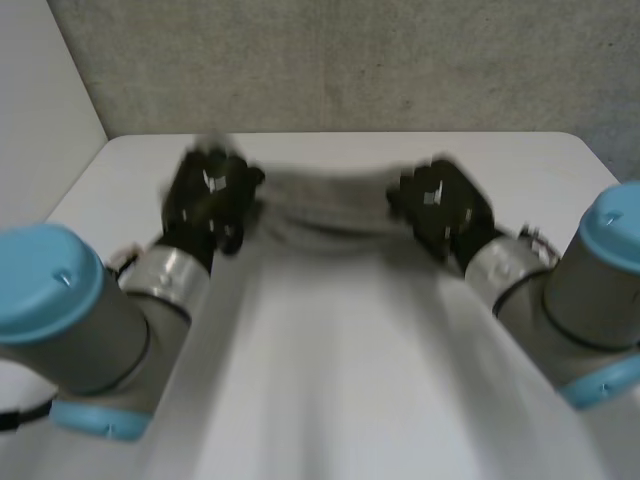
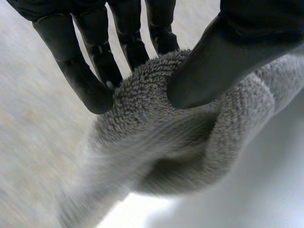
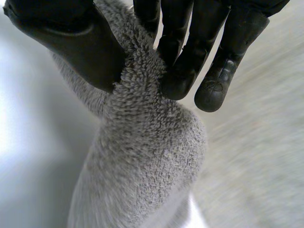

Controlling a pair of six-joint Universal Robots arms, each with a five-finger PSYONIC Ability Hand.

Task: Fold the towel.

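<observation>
Two hands are on your towel (image 1: 325, 205) at once. From the head view you can see it strung between them as a bunched grey band over the far half of the table (image 1: 540, 160), sagging a little in the middle. It appears to be held up off the tabletop rather than lying on it.

Your left hand (image 1: 210, 200) has the end of the band nearer the table's left side. In its wrist view the thumb (image 2: 213, 66) presses into the looped pile from one face while the fingers (image 2: 90, 80) back it from the other, so the cloth is pinched, with a thick fold bulging just under the thumb and the rest trailing down toward the table.

Your right hand (image 1: 445, 210) has the end nearer the table's right side. Its wrist view shows the same pinch: the thumb on one face of a raised ridge of towel and the fingertips on the other, the cloth dropping away below them in a heavy roll.

Both arms reach in from the table's near edge, and a rough grey wall (image 1: 350, 60) stands behind its far edge.
</observation>
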